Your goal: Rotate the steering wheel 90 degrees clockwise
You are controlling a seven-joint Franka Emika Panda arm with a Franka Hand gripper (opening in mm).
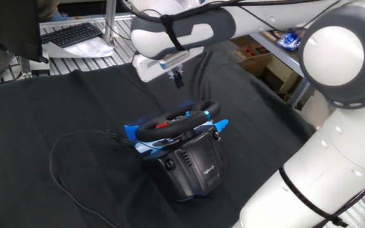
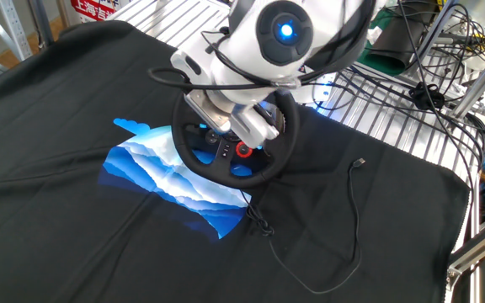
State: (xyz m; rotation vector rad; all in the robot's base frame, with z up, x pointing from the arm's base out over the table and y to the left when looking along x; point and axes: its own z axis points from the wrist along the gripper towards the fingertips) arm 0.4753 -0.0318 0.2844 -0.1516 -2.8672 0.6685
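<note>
Below the gripper (image 1: 178,78), well clear of its fingertips, sits the steering wheel (image 1: 177,122) on its black base (image 1: 192,166). The jaws are shut. A badly aimed descent could strike the rim and shove the base across the cloth.

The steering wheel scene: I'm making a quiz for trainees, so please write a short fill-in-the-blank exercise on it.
1. The gripper hangs ____ the steering wheel, not touching it.
2. The wheel is mounted on a boxy ____ base.
3. The cloth under the wheel has a ____ printed graphic.
4. A thin cable lies in a loop on the ____.

Missing words: above; black; blue; cloth
</note>
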